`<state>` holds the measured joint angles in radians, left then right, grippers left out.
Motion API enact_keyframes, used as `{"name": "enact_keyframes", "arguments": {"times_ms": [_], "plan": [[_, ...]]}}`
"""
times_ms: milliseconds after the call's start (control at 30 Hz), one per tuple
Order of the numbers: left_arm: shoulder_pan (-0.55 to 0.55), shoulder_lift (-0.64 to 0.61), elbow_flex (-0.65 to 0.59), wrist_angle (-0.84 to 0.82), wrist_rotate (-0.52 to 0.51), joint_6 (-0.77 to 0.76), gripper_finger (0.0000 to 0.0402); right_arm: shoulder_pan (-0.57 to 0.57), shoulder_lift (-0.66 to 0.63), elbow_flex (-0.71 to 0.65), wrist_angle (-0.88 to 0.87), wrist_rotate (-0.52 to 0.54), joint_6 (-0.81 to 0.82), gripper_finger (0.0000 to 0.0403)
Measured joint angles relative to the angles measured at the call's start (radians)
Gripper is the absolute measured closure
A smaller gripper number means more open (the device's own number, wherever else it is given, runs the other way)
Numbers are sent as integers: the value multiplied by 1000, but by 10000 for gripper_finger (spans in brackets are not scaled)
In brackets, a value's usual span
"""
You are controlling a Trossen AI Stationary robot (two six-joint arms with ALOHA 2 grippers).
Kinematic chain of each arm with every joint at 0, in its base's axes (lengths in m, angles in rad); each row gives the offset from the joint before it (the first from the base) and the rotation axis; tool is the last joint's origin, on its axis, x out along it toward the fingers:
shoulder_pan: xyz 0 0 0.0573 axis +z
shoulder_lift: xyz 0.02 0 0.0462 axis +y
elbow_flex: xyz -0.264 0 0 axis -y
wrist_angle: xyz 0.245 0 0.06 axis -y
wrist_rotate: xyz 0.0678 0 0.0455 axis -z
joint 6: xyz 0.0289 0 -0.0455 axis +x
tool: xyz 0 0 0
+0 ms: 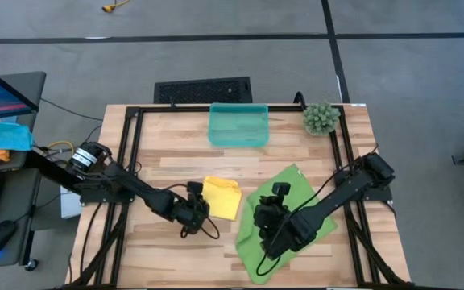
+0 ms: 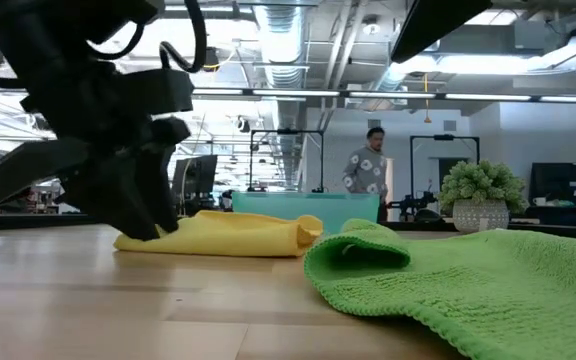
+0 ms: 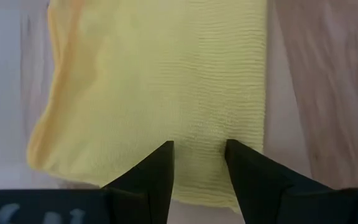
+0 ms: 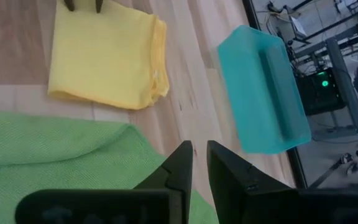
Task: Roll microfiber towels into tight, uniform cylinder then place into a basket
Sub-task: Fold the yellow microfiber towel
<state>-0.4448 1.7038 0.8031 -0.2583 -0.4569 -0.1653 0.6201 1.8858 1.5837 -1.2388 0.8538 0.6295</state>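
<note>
Two towels are lying on the table (image 1: 176, 153), short of the empty basket (image 1: 238, 125). The left gripper (image 1: 198, 211) is sitting at the folded yellow towel's (image 1: 222, 196) edge, fingers parted, gripping nothing. The right gripper (image 1: 273, 201) is hovering over the green towel (image 1: 292, 187), fingers nearly together, empty. Both cloths are looking light and limp; pinching a hem seems soundest.

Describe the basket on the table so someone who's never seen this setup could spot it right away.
Start at the wooden table and look to its far edge, at the middle. The basket sits there, just left of a small potted plant. It is the only translucent teal rectangular bin with low walls; the yellow towel and green towel nearby are soft cloths.
</note>
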Motion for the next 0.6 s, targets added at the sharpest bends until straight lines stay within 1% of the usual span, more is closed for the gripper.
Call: {"name": "enact_keyframes", "arguments": {"times_ms": [200,333,400,600], "plan": [[-20,-2,-21,-5,-11,-228,260,-1,0,0,1,0,1,332],[-65,-4,-22,-12,-20,-351,260,2,0,0,1,0,1,332],[-96,-8,-16,-23,-44,-384,260,9,0,0,1,-4,1,332],[-174,-31,26,-46,-105,-420,260,27,0,0,-3,-16,1,332]]}}
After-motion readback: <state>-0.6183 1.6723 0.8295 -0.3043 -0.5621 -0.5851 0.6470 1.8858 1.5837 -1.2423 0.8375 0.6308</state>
